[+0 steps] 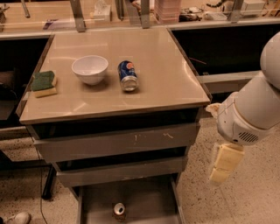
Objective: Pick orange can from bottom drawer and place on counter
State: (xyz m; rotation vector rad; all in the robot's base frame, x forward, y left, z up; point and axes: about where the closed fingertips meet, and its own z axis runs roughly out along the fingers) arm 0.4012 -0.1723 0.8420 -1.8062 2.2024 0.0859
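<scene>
The orange can (119, 211) stands upright on the floor of the open bottom drawer (148, 197), near its front, with its silver top showing. The beige counter (166, 74) tops the grey drawer unit. My gripper (224, 165) hangs pointing down from the white arm (251, 113), to the right of the drawer unit at about the height of the counter. It is well above and to the right of the can and holds nothing that I can see.
On the counter lie a blue can (128, 75) on its side, a white bowl (90, 68) and a green-yellow sponge (43, 83). Two shallower grey drawers (118, 144) sit above the bottom one. A cluttered shelf (166, 8) runs behind. Speckled floor (258, 197) lies to the right.
</scene>
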